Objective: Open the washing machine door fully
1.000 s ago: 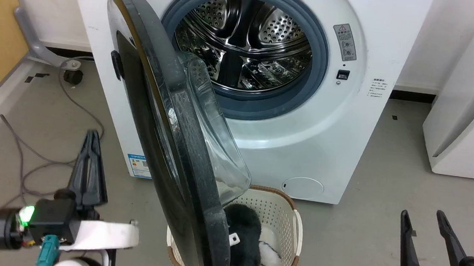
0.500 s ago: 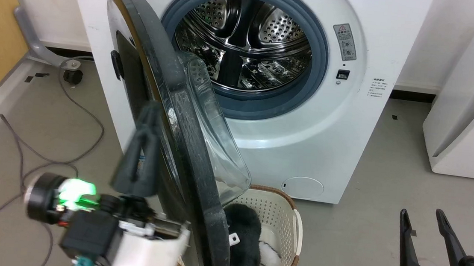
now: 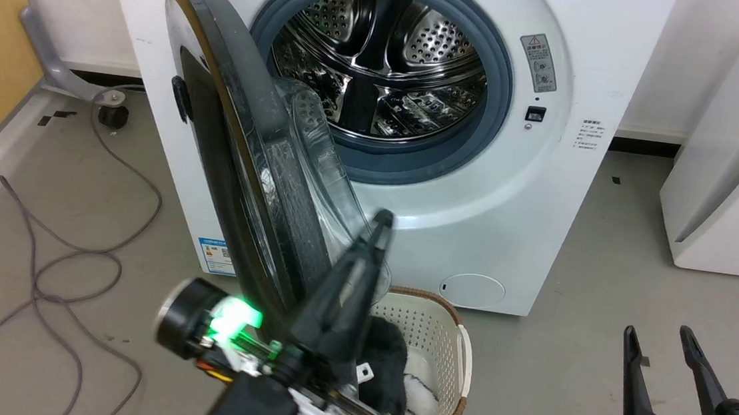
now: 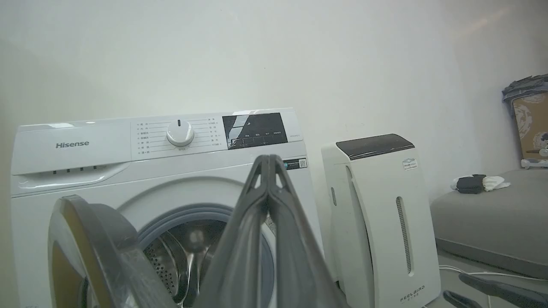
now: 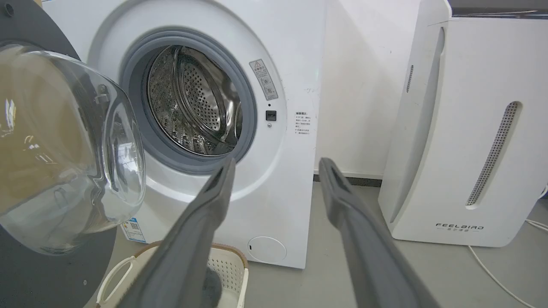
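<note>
- The left gripper (image 3: 382,220) has swung from the floor side of the washing machine door (image 3: 241,149) across its edge. It now stands low in the head view, on the door's inner side.
- Its two dark fingers are pressed together and hold nothing. The tip points up beside the lower rim of the door's glass bowl; whether it touches the glass I cannot tell.
- The right gripper (image 3: 658,334) has not moved: it sits at the lower right with its fingers spread wide and nothing between them.
- A white basket (image 3: 464,349) with a brown rim stands on the floor just under the door, with dark and white furry things in it.
- The door stands roughly half open, hinged on the left, its edge turned toward the head camera.
- Behind it the washing machine (image 3: 476,210) shows its steel drum (image 3: 382,61) inside a grey rubber ring.
- A white appliance (image 3: 734,166) stands to the right of the machine, against the wall.
- A grey cable (image 3: 71,255) loops over the floor on the left.
</note>
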`<state>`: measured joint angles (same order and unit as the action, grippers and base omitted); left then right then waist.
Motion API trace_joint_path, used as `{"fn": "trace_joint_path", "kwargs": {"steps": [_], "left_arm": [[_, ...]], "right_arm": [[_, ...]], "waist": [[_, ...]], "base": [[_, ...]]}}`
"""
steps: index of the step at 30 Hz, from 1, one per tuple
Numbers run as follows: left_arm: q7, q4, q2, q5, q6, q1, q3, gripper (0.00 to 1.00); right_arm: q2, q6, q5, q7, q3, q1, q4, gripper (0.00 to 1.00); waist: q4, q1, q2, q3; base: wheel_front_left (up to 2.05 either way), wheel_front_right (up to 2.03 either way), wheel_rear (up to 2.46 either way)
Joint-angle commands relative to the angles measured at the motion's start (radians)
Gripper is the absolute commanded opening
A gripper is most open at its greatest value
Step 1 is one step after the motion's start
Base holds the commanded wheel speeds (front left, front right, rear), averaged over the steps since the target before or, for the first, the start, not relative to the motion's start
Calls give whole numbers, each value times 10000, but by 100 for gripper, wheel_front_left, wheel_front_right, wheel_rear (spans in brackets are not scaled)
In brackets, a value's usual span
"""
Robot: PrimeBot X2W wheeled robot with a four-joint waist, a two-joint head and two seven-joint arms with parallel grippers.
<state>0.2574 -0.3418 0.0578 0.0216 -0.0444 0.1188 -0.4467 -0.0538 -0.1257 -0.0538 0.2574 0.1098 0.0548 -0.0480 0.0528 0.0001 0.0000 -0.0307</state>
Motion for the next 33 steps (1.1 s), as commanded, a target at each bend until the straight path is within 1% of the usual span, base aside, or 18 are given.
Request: {"fn": "trace_joint_path", "kwargs": {"steps": [1, 7, 12, 19, 22, 26, 33], "left_arm": [[44, 41, -3, -32, 39, -26, -48, 0], [44, 336, -17, -63, 213, -164, -879, 0], [44, 672, -9, -91, 262, -477, -1520, 0], [44, 1176, 141, -138, 390, -812, -2000, 0], [44, 1528, 181, -195, 391, -932, -2091, 0], [44, 2042, 217, -297, 288, -1081, -2034, 0], [44, 2800, 273, -542, 23, -1255, -1575, 0]], "right_arm": [[35, -50, -37, 43, -7, 27, 25, 100], [35, -50, -38, 43, -54, 4, 1, 100], [35, -50, -68, 43, -80, -4, -33, 100], [35, -50, -71, 43, -35, 14, -87, 100], [36, -50, -71, 43, -42, -16, -105, 100], [36, -50, -70, 43, -55, -29, -128, 100], [36, -50, -55, 43, -10, -6, -193, 100]], "waist": [[4, -1, 0, -1], [-19, -1, 0, -4], [-51, -1, 0, 13], [47, -1, 0, 17], [84, -1, 0, 27], [114, -1, 0, 49], [195, -1, 0, 136]], "base": [[0, 0, 0], [0, 0, 0], [0, 0, 0], [0, 0, 0], [0, 0, 0], [0, 0, 0], [0, 0, 0]]}}
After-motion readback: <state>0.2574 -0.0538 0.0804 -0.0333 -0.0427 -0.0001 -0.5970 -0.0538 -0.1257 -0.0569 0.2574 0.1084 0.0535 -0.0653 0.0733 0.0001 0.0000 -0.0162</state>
